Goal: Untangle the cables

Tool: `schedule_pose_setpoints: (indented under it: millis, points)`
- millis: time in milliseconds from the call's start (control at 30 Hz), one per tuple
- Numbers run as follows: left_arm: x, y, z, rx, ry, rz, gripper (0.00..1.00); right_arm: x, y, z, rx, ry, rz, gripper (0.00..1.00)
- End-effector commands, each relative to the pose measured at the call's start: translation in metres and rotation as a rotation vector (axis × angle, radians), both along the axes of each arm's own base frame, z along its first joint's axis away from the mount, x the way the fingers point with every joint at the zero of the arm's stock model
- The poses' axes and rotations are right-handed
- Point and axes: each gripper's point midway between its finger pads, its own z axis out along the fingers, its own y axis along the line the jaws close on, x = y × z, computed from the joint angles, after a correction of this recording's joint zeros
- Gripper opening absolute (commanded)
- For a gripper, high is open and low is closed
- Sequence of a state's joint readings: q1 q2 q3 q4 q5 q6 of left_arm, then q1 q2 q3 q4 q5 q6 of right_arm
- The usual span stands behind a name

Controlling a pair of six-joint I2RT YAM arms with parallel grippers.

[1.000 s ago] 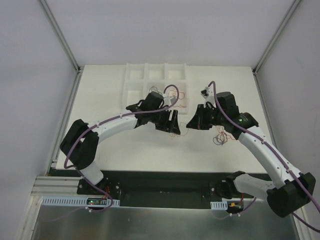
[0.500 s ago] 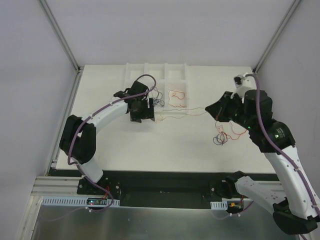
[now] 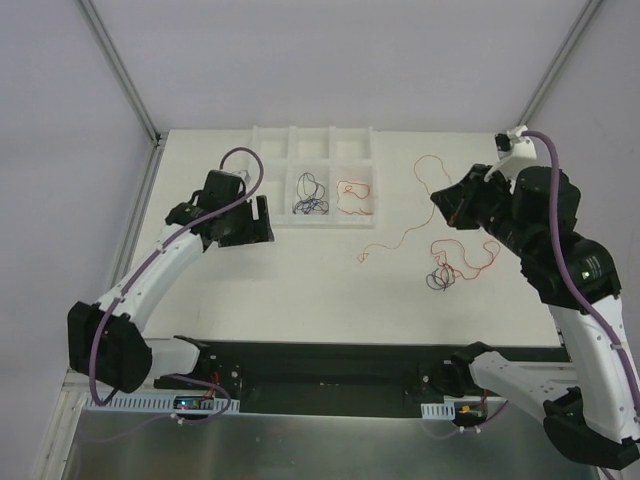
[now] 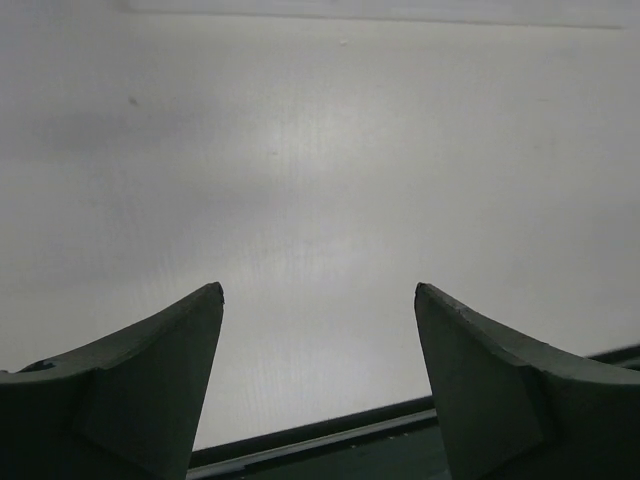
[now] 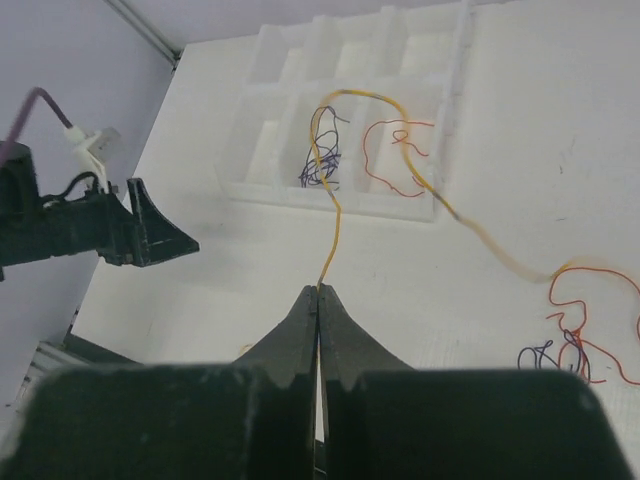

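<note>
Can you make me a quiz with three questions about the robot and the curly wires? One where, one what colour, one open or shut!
1. Where is the small tangle? A on the floor; B on the table; C on the wall.
2. What colour is the wire that the right gripper pinches? A green; B black; C orange.
3. The left gripper is: A open and empty; B shut on a wire; C shut on a block.
Answers: 1 B, it lies on the bare white top; 2 C, an orange wire leaves its shut jaws; 3 A, its jaws stand apart with nothing between.
</note>
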State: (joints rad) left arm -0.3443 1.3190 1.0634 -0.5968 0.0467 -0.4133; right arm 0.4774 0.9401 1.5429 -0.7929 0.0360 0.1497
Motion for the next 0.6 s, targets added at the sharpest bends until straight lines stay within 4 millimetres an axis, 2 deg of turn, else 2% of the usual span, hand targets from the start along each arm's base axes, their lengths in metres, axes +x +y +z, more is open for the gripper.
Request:
schedule_pose_setpoints:
  millis: [0, 100, 200, 300, 367, 433, 567]
  points:
    - [-0.004, -0.053, 0.089, -0.306, -0.246, -0.269, 0.80, 0.002, 0.027, -0.006, -0.009, 0.030, 0.147, 0.00]
    - [-0.018, -0.090, 0.156, -0.529, -0.381, -0.463, 0.83, 0.004, 0.041, -0.016, -0.004, 0.075, 0.214, 0.00]
    - [-0.030, -0.110, 0.211, -0.609, -0.518, -0.576, 0.82, 0.001, 0.064, -0.028, 0.014, 0.135, 0.340, 0.00]
    - [-0.050, -0.131, 0.255, -0.660, -0.649, -0.699, 0.79, -0.001, 0.079, -0.042, 0.027, 0.206, 0.422, 0.00]
    - [-0.061, -0.144, 0.274, -0.694, -0.692, -0.765, 0.82, -0.002, 0.086, -0.047, 0.038, 0.229, 0.456, 0.00]
    - [-0.067, -0.159, 0.282, -0.707, -0.704, -0.798, 0.86, -0.005, 0.093, -0.047, 0.059, 0.242, 0.493, 0.00]
    - [-0.063, -0.181, 0.285, -0.706, -0.700, -0.846, 0.87, -0.011, 0.103, -0.046, 0.088, 0.262, 0.550, 0.00]
